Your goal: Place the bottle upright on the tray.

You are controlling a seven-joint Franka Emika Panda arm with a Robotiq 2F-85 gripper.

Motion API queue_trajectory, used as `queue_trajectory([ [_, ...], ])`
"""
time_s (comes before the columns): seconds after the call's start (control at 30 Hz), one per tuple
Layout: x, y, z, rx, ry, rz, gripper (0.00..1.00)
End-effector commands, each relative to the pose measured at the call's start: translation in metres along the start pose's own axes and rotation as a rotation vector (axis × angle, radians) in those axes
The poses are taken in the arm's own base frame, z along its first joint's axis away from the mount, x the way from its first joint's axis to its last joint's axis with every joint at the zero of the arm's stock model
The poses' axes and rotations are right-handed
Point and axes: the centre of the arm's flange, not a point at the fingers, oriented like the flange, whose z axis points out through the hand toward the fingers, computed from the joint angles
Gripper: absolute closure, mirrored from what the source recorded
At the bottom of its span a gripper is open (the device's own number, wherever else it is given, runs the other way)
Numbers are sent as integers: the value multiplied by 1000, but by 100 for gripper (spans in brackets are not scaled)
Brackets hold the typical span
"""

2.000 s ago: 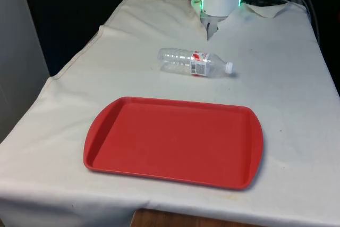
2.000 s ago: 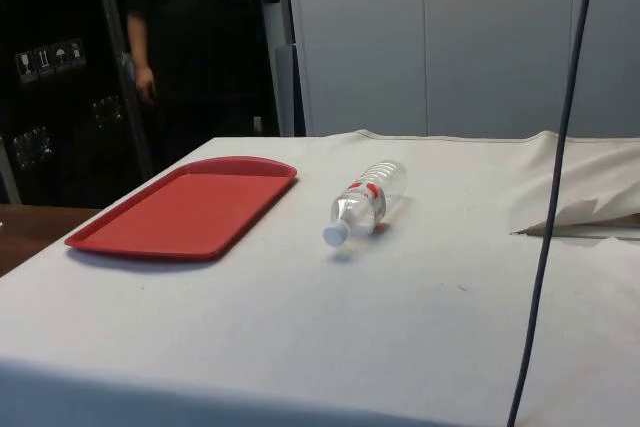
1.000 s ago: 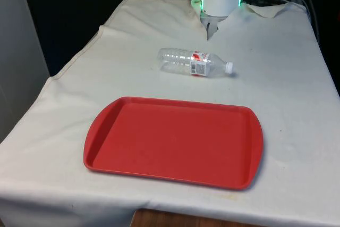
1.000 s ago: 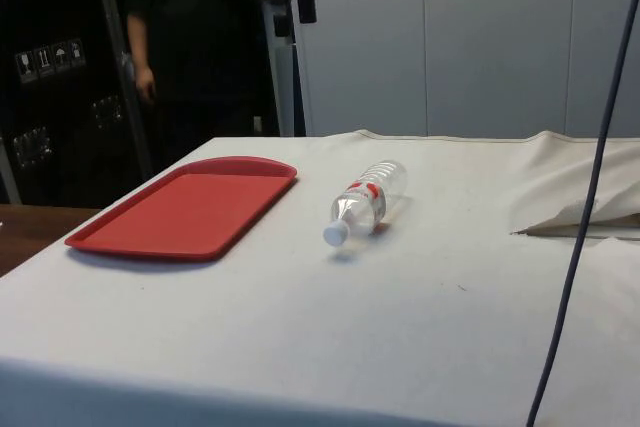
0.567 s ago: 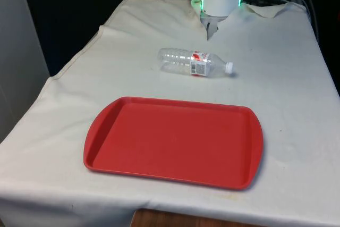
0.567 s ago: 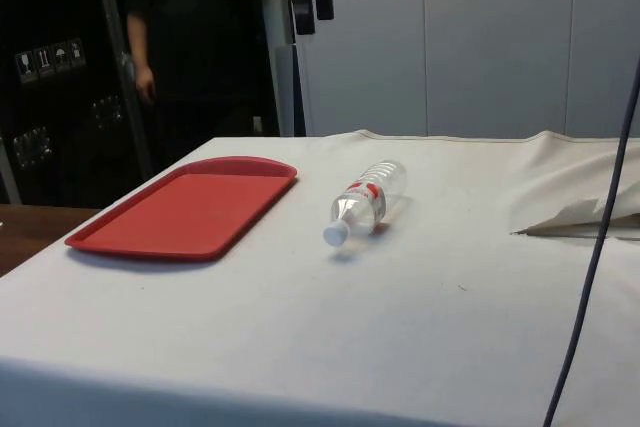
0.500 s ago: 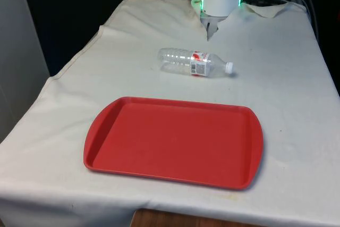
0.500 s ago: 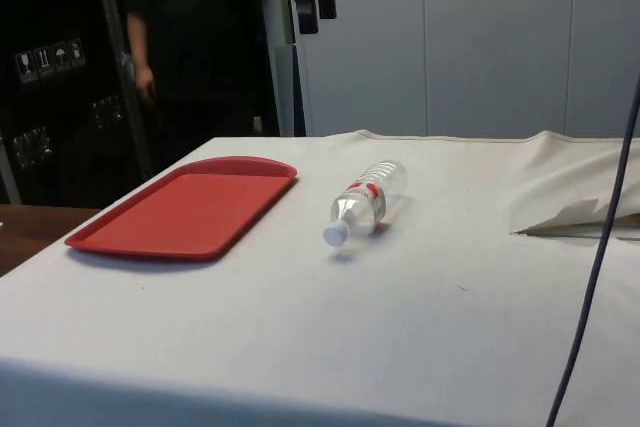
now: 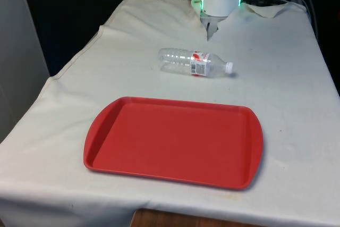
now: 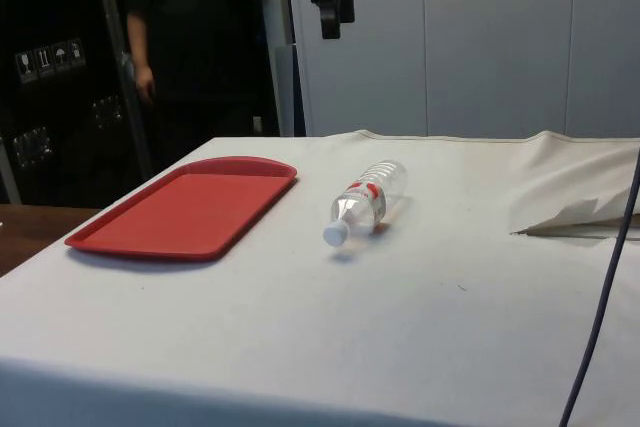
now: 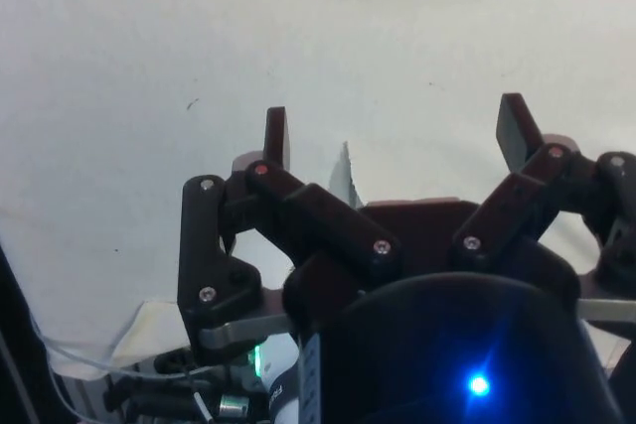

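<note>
Gripper [image 11: 396, 136] spread wide, empty (pre-grasp); bottle [image 9: 194, 62] lies sideways well below it, tray [image 9: 175, 142] beyond.

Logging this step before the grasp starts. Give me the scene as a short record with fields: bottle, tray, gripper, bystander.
bottle: clear plastic bottle with a white cap and red-and-white label, lying on its side on the white cloth, cap toward the front view's right
tray: red tray, bare, nearer the camera than the bottle, not touching it
gripper: gripper open, high above the cloth, holding nothing
bystander: person in dark clothes standing beyond the tray in the side view
task state: bottle not yet picked up
</note>
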Motion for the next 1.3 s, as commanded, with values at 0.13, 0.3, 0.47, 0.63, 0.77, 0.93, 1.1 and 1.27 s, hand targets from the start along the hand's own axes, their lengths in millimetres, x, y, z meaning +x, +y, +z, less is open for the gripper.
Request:
queue_trajectory([
  [0.13, -8, 10, 5, -5, 16, -17, 0],
  [0.3, -11, 17, 10, -5, 19, -28, 0],
  [0.47, -14, 24, 17, -5, 16, -54, 0],
  [0.63, -14, 25, 20, -8, 14, -73, 0],
  [0.77, -15, 24, 24, -11, 11, -98, 0],
  [0.93, -15, 24, 28, -12, 6, -117, 0],
  [1.1, -15, 23, 34, -13, 6, -146, 0],
  [1.27, -14, 22, 40, -15, 6, -168, 0],
])
